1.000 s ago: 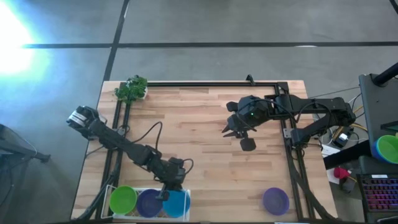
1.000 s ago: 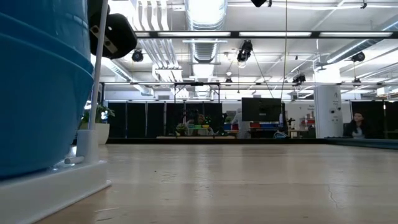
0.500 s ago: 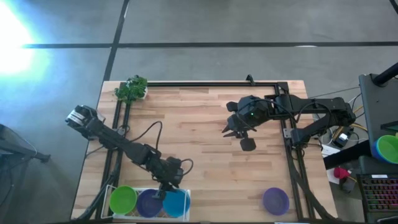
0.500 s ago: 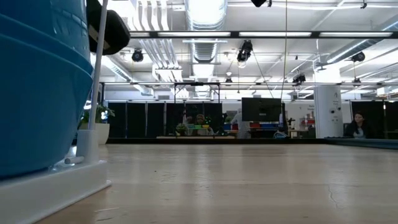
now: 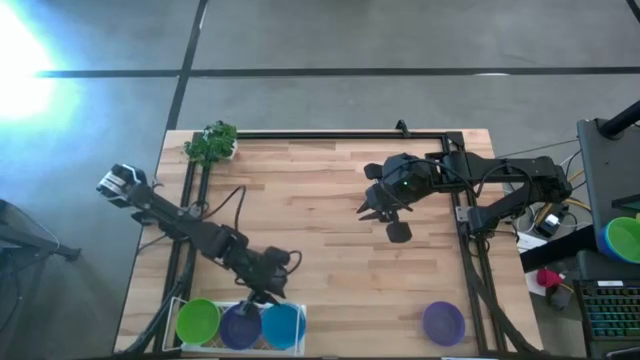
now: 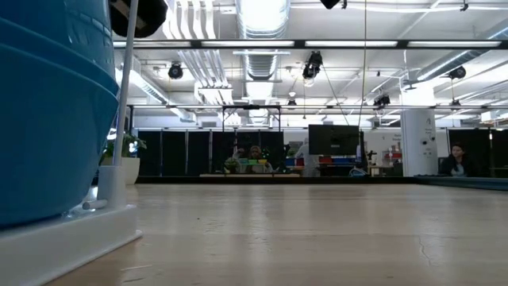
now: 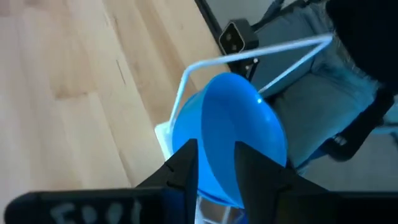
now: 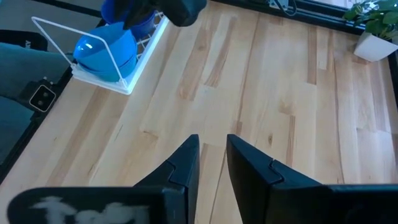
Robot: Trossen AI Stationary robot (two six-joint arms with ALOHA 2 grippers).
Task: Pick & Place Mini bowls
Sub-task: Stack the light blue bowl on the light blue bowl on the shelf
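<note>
four bowls (image 5: 240, 325) only from above

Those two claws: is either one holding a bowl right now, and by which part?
No. The left gripper hangs open above the blue bowl in the tray; the right gripper is empty over bare table.

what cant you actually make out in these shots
- Purple bowl on the table: only the high view shows it.
- Green bowl in the tray: high view only. In the low view the blue bowl fills the left side, cut by the edge.
- Left gripper: tips merge with the tray in the high view; contact with the blue bowl unclear.
</note>
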